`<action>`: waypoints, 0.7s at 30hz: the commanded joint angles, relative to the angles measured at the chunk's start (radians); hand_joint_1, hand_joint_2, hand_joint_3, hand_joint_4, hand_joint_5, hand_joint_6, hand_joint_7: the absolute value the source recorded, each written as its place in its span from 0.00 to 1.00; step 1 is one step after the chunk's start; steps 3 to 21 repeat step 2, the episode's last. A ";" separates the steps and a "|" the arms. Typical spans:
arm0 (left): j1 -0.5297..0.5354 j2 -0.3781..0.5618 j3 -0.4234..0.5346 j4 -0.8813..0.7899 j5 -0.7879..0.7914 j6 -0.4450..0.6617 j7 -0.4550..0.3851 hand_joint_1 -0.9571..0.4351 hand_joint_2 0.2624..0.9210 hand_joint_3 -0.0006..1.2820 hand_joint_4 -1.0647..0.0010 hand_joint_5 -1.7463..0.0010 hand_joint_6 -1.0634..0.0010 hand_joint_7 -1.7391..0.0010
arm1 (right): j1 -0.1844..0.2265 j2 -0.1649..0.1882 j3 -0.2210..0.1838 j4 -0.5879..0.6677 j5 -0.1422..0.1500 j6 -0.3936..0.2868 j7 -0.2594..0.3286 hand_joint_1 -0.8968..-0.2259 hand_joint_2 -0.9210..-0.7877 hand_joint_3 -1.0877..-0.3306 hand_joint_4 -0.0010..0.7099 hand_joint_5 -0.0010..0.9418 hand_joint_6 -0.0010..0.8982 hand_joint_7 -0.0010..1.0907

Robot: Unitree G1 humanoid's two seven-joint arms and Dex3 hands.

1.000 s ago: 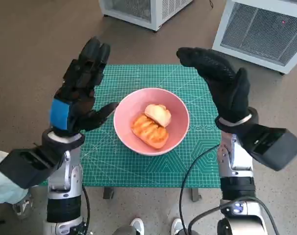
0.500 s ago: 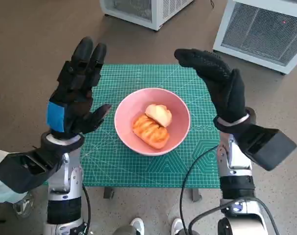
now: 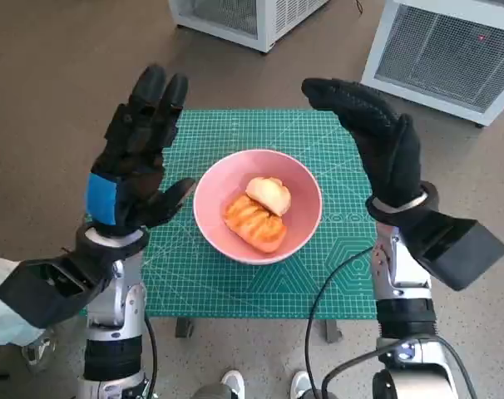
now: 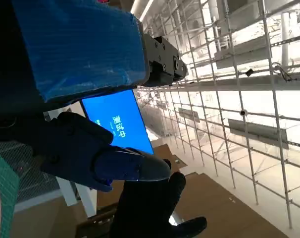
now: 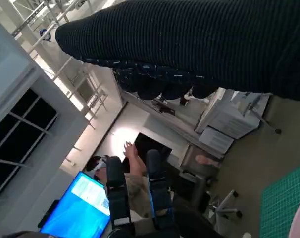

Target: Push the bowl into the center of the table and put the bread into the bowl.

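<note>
A pink bowl point(image 3: 295, 178) stands near the middle of the green cutting mat point(image 3: 227, 274) on the small table. Two pieces of bread lie inside it: a ridged golden one point(image 3: 254, 223) and a paler round one point(image 3: 270, 194). My left hand point(image 3: 135, 158) is raised left of the bowl, fingers spread and upright, holding nothing. My right hand point(image 3: 374, 141) is raised right of the bowl, fingers extended, palm toward the bowl, also empty. Neither hand touches the bowl. The left wrist view shows my left hand point(image 4: 85, 69) pointing up at a ceiling; the right wrist view shows the glove point(image 5: 199, 44).
White grilled units stand on the floor beyond the table, one at the top middle point(image 3: 244, 17), another at the top right point(image 3: 452, 50). Feet point(image 3: 231, 382) show below the table's near edge. A person point(image 5: 135, 173) sits by a blue screen point(image 5: 80, 208) in the right wrist view.
Both hands stay raised beside the bowl; the left hand drifted slightly left and back. The bowl and bread have not moved.
</note>
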 commanded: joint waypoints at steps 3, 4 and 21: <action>-0.008 0.010 -0.008 -0.005 0.007 -0.003 0.000 0.26 1.00 0.22 0.81 0.99 0.75 0.96 | 0.036 -0.004 0.006 0.002 -0.017 -0.002 -0.016 0.29 0.00 0.40 0.27 0.00 0.00 0.55; -0.008 0.010 -0.008 -0.005 0.007 -0.003 0.000 0.26 1.00 0.22 0.81 0.99 0.75 0.96 | 0.036 -0.004 0.006 0.002 -0.017 -0.002 -0.016 0.29 0.00 0.40 0.27 0.00 0.00 0.55; -0.008 0.010 -0.008 -0.005 0.007 -0.003 0.000 0.26 1.00 0.22 0.81 0.99 0.75 0.96 | 0.036 -0.004 0.006 0.002 -0.017 -0.002 -0.016 0.29 0.00 0.40 0.27 0.00 0.00 0.55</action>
